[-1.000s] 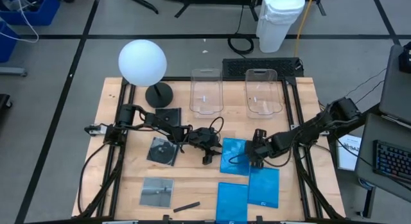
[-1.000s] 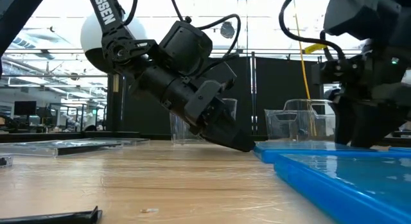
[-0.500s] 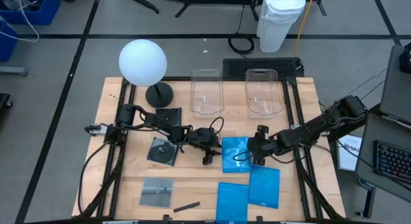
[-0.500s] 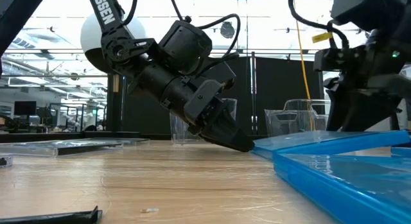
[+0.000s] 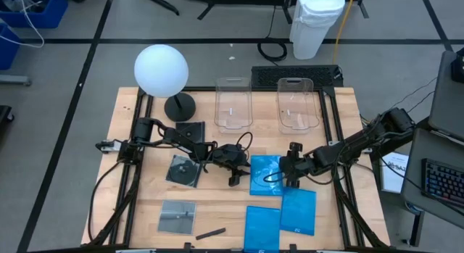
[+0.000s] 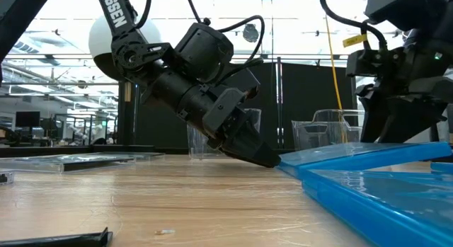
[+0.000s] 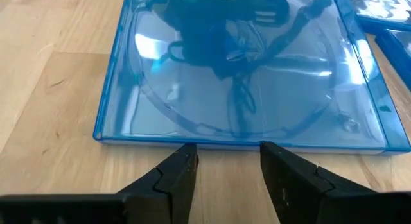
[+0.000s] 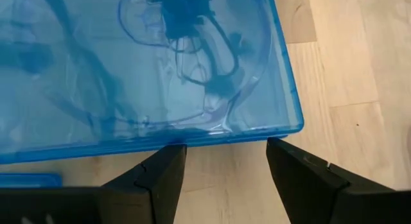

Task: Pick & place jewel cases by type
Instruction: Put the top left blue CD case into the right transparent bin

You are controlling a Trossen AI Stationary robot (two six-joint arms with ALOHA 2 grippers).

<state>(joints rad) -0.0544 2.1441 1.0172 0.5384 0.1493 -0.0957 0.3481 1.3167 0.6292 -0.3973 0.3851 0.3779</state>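
We see a blue case [image 5: 265, 175] lying near the middle of the surface [image 5: 217, 209], between both grippers. The left gripper [image 7: 225, 161] is low at one edge, jaws open, holding nothing. The right gripper [image 8: 225, 156] is at the opposite edge, jaws open too, the case's edge just before them.

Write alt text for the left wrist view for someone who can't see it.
A clear blue case rests tilted on the wooden table, its near edge just beyond the left hand. The hand's two dark fingers are open, not touching the case. Another blue case's edge shows at one corner.
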